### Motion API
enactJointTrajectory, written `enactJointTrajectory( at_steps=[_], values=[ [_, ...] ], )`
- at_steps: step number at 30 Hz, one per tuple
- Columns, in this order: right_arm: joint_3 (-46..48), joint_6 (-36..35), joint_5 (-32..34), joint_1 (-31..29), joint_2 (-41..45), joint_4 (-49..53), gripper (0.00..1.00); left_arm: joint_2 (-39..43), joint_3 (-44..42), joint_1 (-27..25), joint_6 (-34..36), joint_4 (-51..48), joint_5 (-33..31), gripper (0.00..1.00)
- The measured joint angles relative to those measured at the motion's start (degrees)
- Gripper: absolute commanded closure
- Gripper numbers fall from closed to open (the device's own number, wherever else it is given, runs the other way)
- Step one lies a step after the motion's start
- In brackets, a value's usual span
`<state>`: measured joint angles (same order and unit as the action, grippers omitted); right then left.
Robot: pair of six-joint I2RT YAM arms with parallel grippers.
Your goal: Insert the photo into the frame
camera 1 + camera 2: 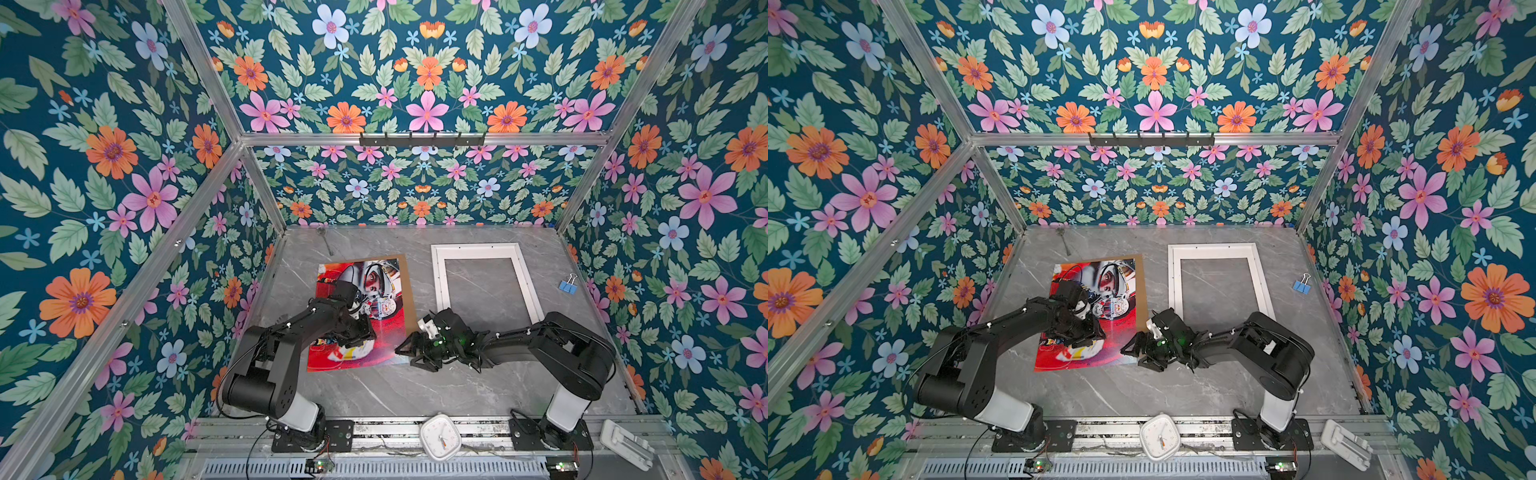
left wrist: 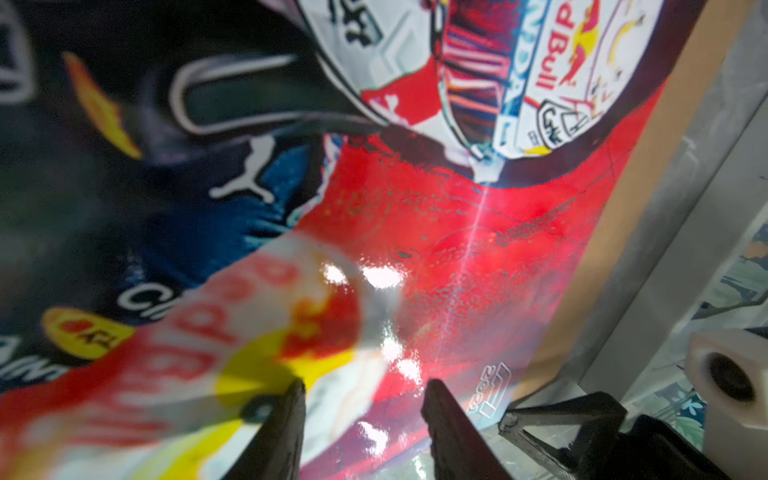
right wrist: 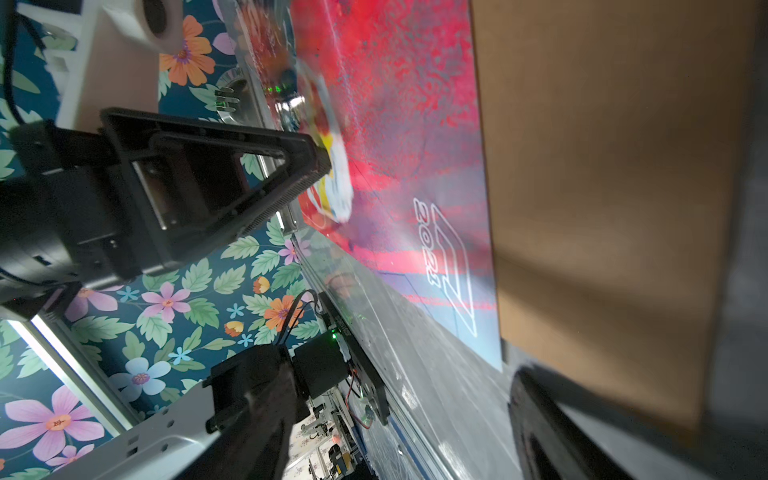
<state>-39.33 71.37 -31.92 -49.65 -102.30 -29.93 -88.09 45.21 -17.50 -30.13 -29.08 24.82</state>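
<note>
The left tool (image 2: 362, 395) hangs low over the near half of the photo (image 1: 386, 286). Its fingers stand moderately apart, with only glossy print showing between them, so it holds nothing; whether the tips touch the sheet cannot be told. The photo lies face up on the left half of the tabletop (image 1: 374, 395). It rests on a brown backing board (image 3: 602, 166) that shows along its far and right edges. At the photo's near right corner, the right tool (image 1: 409, 352) is turned on its side, its jaws wide and empty, one finger over the print and the other out by the board's edge. The frame (image 1: 473, 251) lies well apart to the right, bare tabletop showing through its opening, with a blue binder clip (image 1: 567, 286) beyond it. The likely trouble is at that corner. The sheet is thin and flat, so the lower finger may slide over it or catch the board as well. If the left tool bears down while the right pulls, the print could buckle or crease. A one-corner grip would also let the sheet sag and drag on the way to the frame.
</note>
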Motion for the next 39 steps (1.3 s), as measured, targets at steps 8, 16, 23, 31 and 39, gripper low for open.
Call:
enactJointTrajectory(
  at_steps=[8,16,23,31,39],
  values=[
    [-0.5,0.6,-0.5,0.0,-1.9,-4.2,0.19,-1.3,0.0,-0.2,0.0,0.6,1.1,0.51],
    [1.6,1.0,0.6,0.0,-1.1,-7.7,0.2,-1.9,-0.3,-0.7,0.0,1.5,2.0,0.51],
    [1.6,1.7,0.3,0.0,-1.7,-10.2,0.21,-2.0,-0.5,-1.0,-0.2,2.3,2.5,0.51],
    [1.6,1.7,1.1,0.0,-1.3,-13.1,0.31,-2.0,-0.6,-1.2,-0.7,2.8,2.8,0.51],
    [1.1,1.9,2.1,0.0,-2.7,-13.3,0.64,-1.9,-0.7,-1.5,-0.9,2.9,2.7,0.51]
  ],
)
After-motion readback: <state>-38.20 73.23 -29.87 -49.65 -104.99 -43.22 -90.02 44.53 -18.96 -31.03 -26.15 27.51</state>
